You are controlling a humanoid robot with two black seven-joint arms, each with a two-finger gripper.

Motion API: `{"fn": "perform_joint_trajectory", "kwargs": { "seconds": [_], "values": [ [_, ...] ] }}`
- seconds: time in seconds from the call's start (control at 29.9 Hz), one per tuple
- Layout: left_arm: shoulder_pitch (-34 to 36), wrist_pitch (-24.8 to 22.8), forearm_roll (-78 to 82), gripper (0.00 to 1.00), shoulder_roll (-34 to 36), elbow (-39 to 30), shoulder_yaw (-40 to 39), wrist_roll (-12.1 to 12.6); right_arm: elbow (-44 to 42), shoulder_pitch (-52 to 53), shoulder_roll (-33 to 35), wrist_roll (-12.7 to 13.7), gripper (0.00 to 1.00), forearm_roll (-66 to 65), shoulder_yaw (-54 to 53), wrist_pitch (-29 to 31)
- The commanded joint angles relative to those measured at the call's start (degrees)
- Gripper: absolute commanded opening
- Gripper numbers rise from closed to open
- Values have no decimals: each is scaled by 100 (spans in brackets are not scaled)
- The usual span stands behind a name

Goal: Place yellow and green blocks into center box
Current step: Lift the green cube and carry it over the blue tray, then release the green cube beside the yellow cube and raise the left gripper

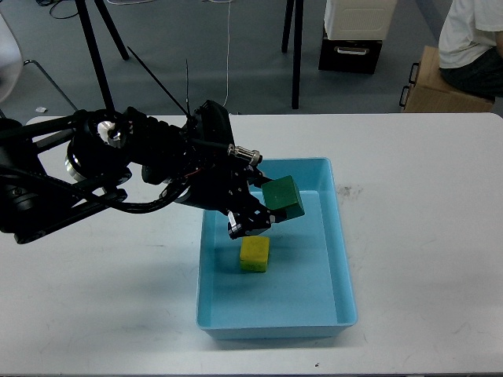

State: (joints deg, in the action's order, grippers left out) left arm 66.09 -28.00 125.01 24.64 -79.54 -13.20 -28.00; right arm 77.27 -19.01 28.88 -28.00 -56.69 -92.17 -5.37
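Observation:
A light blue box point(343, 259) sits in the middle of the white table. A yellow block point(255, 254) lies on the box floor, left of its middle. My left gripper point(263, 206) reaches in from the left and is shut on a green block point(283, 198), holding it above the box interior, up and to the right of the yellow block. The right gripper is out of view.
The white table point(424, 236) spreads around the box on all sides. Beyond its far edge stand black tripod legs point(296, 55), a white and black case point(354, 35), a cardboard box point(440, 86) and a seated person point(474, 39).

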Motion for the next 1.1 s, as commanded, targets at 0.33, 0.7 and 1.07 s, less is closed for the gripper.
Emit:
{"fn": "perform_joint_trajectory", "kwargs": {
  "seconds": [0.33, 0.7, 1.07],
  "values": [
    [-175, 0, -1, 94, -4, 35, 81, 0, 8, -6, -5, 0, 98, 0, 6, -17],
    [-297, 0, -825, 99, 93, 229, -1058, 0, 8, 21, 134, 0, 98, -9, -3, 9],
    [-2116, 0, -4043, 99, 137, 448, -4119, 0, -19, 56, 487, 0, 98, 8, 24, -35]
  ]
}}
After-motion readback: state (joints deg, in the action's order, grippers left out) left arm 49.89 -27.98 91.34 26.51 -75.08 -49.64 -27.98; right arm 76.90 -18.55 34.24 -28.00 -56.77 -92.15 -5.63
